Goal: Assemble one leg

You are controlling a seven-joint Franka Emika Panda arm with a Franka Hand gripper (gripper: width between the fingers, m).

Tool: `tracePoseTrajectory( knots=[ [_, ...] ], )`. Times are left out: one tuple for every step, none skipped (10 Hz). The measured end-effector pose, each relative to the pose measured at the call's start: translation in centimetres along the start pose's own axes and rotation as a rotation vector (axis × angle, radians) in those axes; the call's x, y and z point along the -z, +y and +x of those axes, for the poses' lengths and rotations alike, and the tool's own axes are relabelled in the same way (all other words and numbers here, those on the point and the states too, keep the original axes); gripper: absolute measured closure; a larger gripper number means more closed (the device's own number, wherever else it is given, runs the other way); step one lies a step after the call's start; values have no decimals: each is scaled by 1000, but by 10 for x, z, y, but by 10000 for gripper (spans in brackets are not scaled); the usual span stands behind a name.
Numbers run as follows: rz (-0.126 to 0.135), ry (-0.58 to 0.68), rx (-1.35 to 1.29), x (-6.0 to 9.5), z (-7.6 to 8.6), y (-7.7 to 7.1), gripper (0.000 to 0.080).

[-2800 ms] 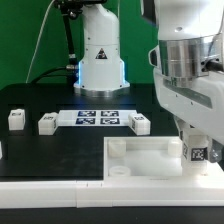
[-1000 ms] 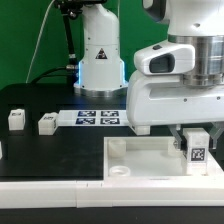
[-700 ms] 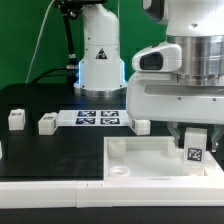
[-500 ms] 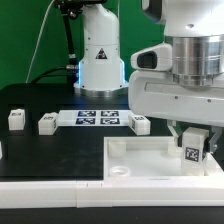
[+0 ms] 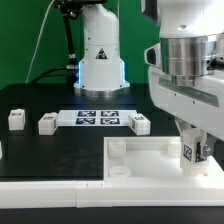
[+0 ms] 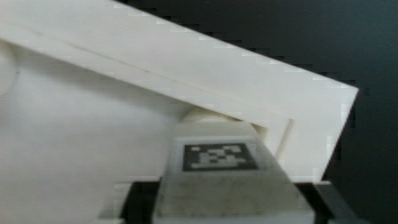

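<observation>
Three spare legs [image 5: 47,123] only outside the wrist view.

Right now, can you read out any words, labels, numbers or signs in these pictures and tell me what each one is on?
No readable words or numbers anywhere.
Warning triangle sign: on the white robot base; its symbol is too small to read.
Black-and-white square tag, a pattern not text: on the leg between the fingers.
Similar tags: on the marker board and loose legs; no text.

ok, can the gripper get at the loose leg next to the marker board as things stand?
Probably not right away: the gripper is already shut on a leg over the white panel. The loose leg by the marker board sits uncovered, though.
</observation>
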State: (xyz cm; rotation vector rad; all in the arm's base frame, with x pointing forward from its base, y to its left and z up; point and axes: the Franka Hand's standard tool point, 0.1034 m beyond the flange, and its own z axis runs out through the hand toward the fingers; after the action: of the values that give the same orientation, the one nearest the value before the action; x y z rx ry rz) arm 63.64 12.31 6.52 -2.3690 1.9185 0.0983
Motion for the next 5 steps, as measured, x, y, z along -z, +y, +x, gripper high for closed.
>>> tracePoseTrajectory(
  knots=[
    [2, 0, -71, 0, 0, 0, 509],
    [6, -4, -182, 0, 0, -1, 509],
    [8, -6, -249, 0, 1, -1, 509],
    [9, -7, -279, 1, 1, -2, 509],
    [9, -10, -281, 0, 0, -2, 425]
  ],
)
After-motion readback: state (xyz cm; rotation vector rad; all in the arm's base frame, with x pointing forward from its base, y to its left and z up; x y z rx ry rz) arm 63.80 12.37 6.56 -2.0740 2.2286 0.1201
